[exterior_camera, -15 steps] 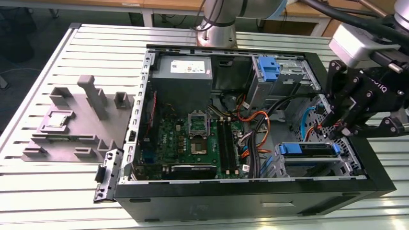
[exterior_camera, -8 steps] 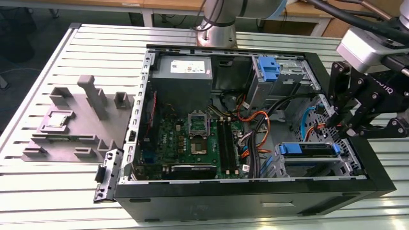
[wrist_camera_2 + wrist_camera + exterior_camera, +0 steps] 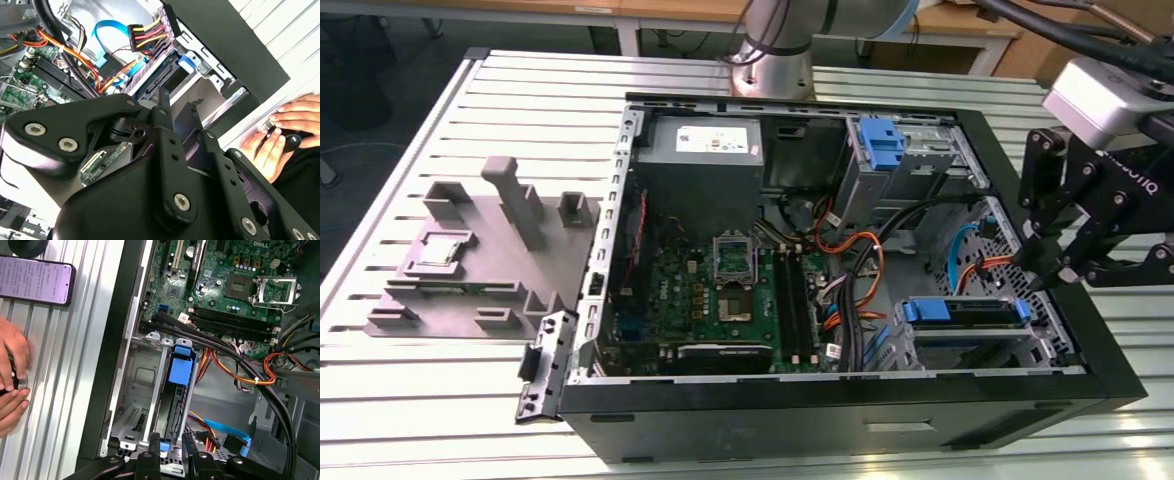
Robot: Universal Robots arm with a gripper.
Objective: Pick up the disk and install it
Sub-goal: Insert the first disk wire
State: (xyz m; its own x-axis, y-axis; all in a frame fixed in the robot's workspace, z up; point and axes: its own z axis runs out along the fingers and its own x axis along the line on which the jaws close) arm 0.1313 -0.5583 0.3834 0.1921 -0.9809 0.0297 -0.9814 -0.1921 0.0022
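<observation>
The disk [image 3: 962,311] stands on edge in a slot of the drive cage at the near right corner of the open computer case [image 3: 854,420], its blue rail and tab facing up. In the first wrist view the disk [image 3: 180,371] lies between the cage's metal rails. My gripper [image 3: 1051,276] hovers just above the case's right wall, a little right of the disk. Its black fingers [image 3: 154,444] are apart with nothing between them. In the second wrist view my gripper [image 3: 178,103] points down at the cage.
A bare blue bracket [image 3: 881,140] sits in the far bay, next to the grey power supply box [image 3: 700,150]. Orange, blue and black cables [image 3: 861,270] cross beside the cage. A grey fixture [image 3: 467,250] stands on the slatted table. A person's hand [image 3: 287,132] and a phone [image 3: 35,280] lie beside the case.
</observation>
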